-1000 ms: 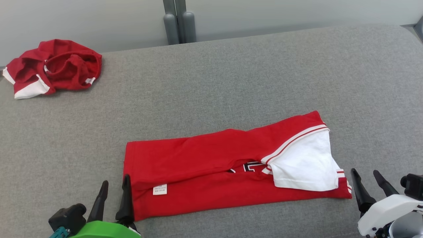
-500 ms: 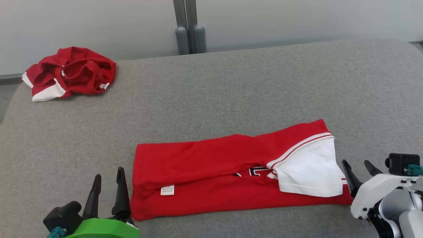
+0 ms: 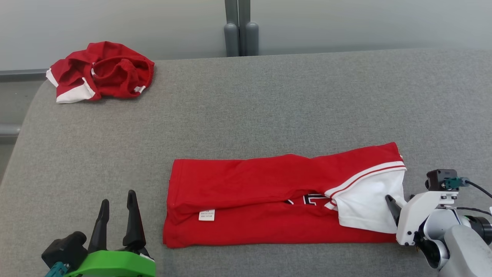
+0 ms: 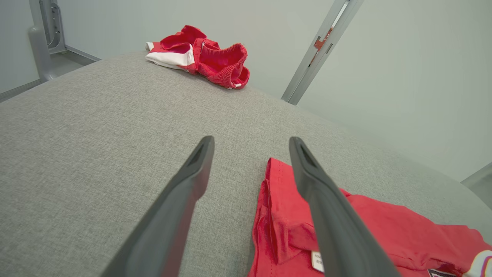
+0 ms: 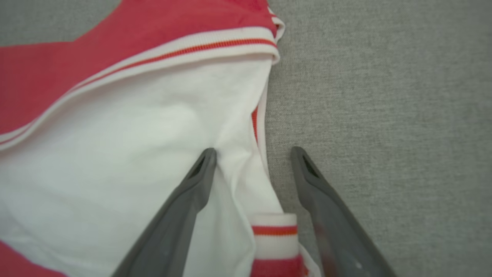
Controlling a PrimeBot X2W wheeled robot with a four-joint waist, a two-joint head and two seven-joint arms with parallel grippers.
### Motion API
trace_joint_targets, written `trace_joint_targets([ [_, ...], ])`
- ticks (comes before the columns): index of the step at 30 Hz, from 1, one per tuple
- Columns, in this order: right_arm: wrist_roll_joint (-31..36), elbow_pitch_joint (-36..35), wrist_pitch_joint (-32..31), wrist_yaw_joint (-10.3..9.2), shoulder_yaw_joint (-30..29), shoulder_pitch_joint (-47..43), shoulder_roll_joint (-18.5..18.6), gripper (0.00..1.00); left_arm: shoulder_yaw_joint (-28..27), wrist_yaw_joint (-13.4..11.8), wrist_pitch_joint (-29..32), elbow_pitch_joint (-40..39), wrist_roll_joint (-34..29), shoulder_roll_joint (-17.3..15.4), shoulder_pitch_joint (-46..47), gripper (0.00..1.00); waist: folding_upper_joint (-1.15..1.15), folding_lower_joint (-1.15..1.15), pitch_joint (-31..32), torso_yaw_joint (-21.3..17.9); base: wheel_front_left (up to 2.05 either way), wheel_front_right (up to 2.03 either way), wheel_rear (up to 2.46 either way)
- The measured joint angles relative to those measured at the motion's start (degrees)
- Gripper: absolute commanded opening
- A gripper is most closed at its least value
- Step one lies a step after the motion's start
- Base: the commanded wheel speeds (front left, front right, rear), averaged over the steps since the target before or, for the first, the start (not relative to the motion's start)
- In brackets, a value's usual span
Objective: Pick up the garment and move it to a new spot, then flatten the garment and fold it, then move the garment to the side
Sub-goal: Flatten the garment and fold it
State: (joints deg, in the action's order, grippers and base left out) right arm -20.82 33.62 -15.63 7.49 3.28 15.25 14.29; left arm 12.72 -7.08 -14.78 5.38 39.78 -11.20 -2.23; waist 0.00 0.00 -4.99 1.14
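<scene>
The right gripper (image 5: 252,151) is spread open astride the white sleeve edge of the folded garment (image 3: 261,188), plain from its wrist view, half hidden in the head view. The left gripper (image 3: 117,197), also open, sits just beside the garment's left end, near the front edge of the cushion (image 3: 269,107).

Grey cushion surface (image 3: 269,100) lies bare between the folded red garment (image 3: 261,192) and the crumpled red garment (image 3: 103,71) in the far left corner; two grey posts (image 3: 240,36) stand behind the back edge; left gripper (image 3: 118,198), fingers parted, has bare fabric ahead, the folded garment near on its right; right gripper (image 5: 252,151), fingers parted, straddles the white sleeve (image 5: 134,146) edge, bare fabric on its outer side.
</scene>
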Motion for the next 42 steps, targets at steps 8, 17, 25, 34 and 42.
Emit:
trace_joint_targets([
  [8,-4.2,2.4,-0.4,-0.03,6.4,2.3,0.4,0.39,-1.1,0.0,-0.2,0.2,-0.2,0.4,0.0,1.00,0.00,0.00,-0.4,-0.5,0.00,0.00,0.00],
  [17,-5.3,4.4,3.5,0.07,8.9,5.1,1.4,0.00,-1.7,0.3,-0.2,0.3,-0.6,0.8,0.1,1.00,0.00,0.00,-0.6,-2.5,0.00,0.00,0.00],
  [25,-5.4,4.0,4.9,0.05,5.4,6.7,8.3,0.00,-1.8,0.5,-0.2,0.3,-0.8,1.0,0.1,1.00,0.00,0.00,-0.9,-5.5,0.00,0.00,0.00],
  [34,-6.1,-2.4,4.4,0.04,3.5,6.4,11.3,0.00,-1.7,0.9,-0.3,0.6,-1.1,1.3,0.7,1.00,0.00,0.00,-1.7,-8.6,0.00,0.00,0.00],
  [42,-8.8,-18.2,1.7,0.00,7.7,1.8,8.8,0.00,-1.3,1.0,-0.2,1.0,-1.3,1.3,1.0,1.00,0.00,0.00,-1.7,-9.8,0.00,0.00,0.00],
])
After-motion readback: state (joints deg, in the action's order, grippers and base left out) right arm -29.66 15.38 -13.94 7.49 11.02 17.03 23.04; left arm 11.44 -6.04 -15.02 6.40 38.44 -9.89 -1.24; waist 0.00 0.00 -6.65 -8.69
